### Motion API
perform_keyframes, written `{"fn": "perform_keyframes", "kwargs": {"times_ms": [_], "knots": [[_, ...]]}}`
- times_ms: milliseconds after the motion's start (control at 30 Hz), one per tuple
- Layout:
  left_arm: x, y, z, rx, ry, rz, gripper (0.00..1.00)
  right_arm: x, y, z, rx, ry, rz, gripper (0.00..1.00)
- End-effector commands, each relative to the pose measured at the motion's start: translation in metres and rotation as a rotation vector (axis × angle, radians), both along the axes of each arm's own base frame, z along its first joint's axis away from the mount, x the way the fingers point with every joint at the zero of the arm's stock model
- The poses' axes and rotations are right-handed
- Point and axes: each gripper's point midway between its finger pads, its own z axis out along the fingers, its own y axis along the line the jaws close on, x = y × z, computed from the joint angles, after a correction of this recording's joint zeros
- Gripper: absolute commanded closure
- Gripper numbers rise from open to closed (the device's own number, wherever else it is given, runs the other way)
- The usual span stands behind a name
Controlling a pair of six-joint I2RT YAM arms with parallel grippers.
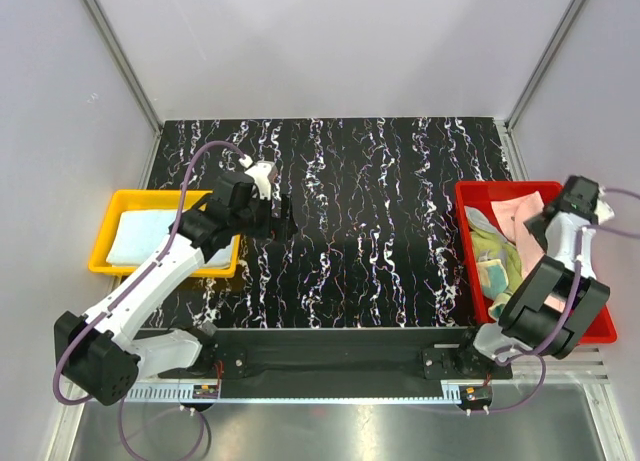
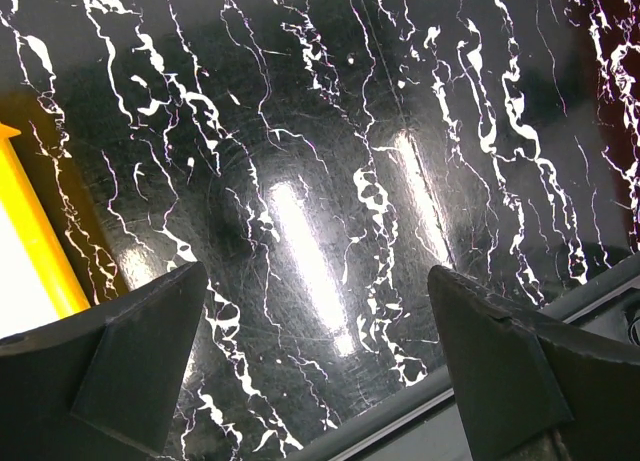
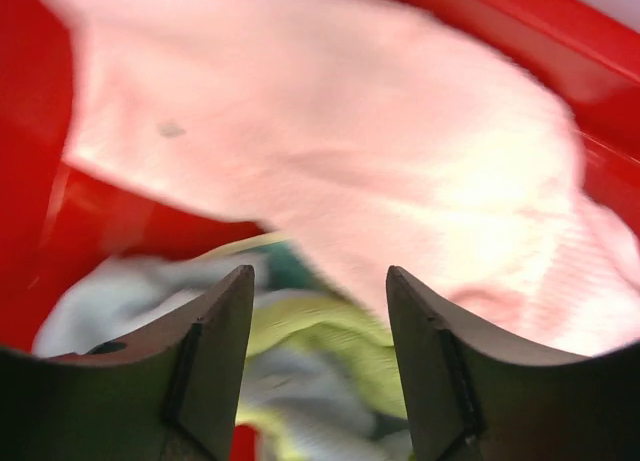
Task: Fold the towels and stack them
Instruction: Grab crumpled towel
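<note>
A light blue towel [image 1: 150,236] lies flat in the yellow tray [image 1: 120,199] at the left. Loose towels are heaped in the red tray [image 1: 480,191] at the right: a pale pink towel [image 1: 518,216] [image 3: 330,151] with a small dark mark on top, a yellow-green towel [image 1: 492,246] [image 3: 335,331] and a pale grey-blue one [image 3: 120,291] under it. My right gripper [image 1: 550,217] [image 3: 320,273] hangs open just above the heap, nothing between its fingers. My left gripper [image 1: 284,221] [image 2: 318,276] is wide open over the bare black marble table [image 2: 330,131], right of the yellow tray [image 2: 40,241].
The red tray's wall [image 3: 40,181] closes in the towel heap on the left and far side. Grey walls surround the table. The table's near edge and a metal rail [image 2: 480,381] show at the lower right of my left wrist view.
</note>
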Motion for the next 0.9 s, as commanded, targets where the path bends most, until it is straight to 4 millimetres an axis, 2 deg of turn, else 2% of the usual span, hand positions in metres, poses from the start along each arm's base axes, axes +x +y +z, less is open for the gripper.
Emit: {"fn": "perform_keyframes", "kwargs": {"times_ms": [0, 33, 133, 267, 367, 400, 467, 533, 567, 600, 667, 700, 767, 800, 867], "knots": [[0.006, -0.007, 0.02, -0.052, -0.063, -0.012, 0.01, -0.019, -0.013, -0.011, 0.039, -0.07, -0.121, 0.39], [0.006, -0.007, 0.019, -0.051, -0.06, -0.014, 0.01, -0.023, -0.013, -0.023, 0.067, -0.06, -0.136, 0.4], [0.006, -0.008, 0.017, -0.055, -0.058, -0.017, 0.01, -0.014, -0.006, -0.042, 0.141, -0.063, -0.122, 0.39], [0.009, -0.004, 0.013, -0.026, -0.056, 0.002, 0.01, -0.005, -0.005, -0.053, 0.164, -0.07, -0.085, 0.4], [0.011, 0.001, 0.012, -0.006, -0.062, 0.024, 0.01, -0.006, -0.015, -0.06, 0.128, -0.019, -0.075, 0.57], [0.012, 0.002, 0.012, -0.001, -0.065, 0.026, 0.01, -0.004, -0.018, -0.059, 0.117, -0.011, -0.061, 0.67], [0.013, 0.005, 0.01, 0.013, -0.066, 0.041, 0.01, -0.002, -0.021, -0.054, 0.107, -0.011, -0.056, 0.81], [0.014, 0.008, 0.01, 0.025, -0.069, 0.057, 0.01, 0.001, -0.022, -0.039, 0.095, -0.031, -0.043, 1.0], [0.015, 0.011, 0.01, 0.032, -0.075, 0.071, 0.01, 0.003, -0.023, -0.03, 0.087, -0.04, -0.04, 1.0], [0.016, 0.012, 0.01, 0.034, -0.077, 0.078, 0.01, 0.008, -0.028, -0.006, 0.052, -0.083, -0.039, 1.0], [0.014, 0.014, 0.013, 0.027, -0.092, 0.084, 0.01, 0.012, -0.025, 0.018, 0.041, -0.123, -0.017, 1.0], [0.014, 0.014, 0.015, 0.021, -0.096, 0.089, 0.01, 0.021, -0.025, 0.05, 0.002, -0.185, 0.01, 1.0], [0.016, 0.018, 0.021, 0.015, -0.121, 0.118, 0.01, 0.03, -0.01, 0.08, -0.007, -0.229, 0.069, 1.0], [0.016, 0.018, 0.025, 0.005, -0.131, 0.123, 0.01, 0.045, 0.007, 0.118, -0.037, -0.307, 0.133, 1.0], [0.018, 0.02, 0.031, -0.019, -0.145, 0.16, 0.01, 0.058, 0.041, 0.152, -0.032, -0.374, 0.231, 1.0]]}}
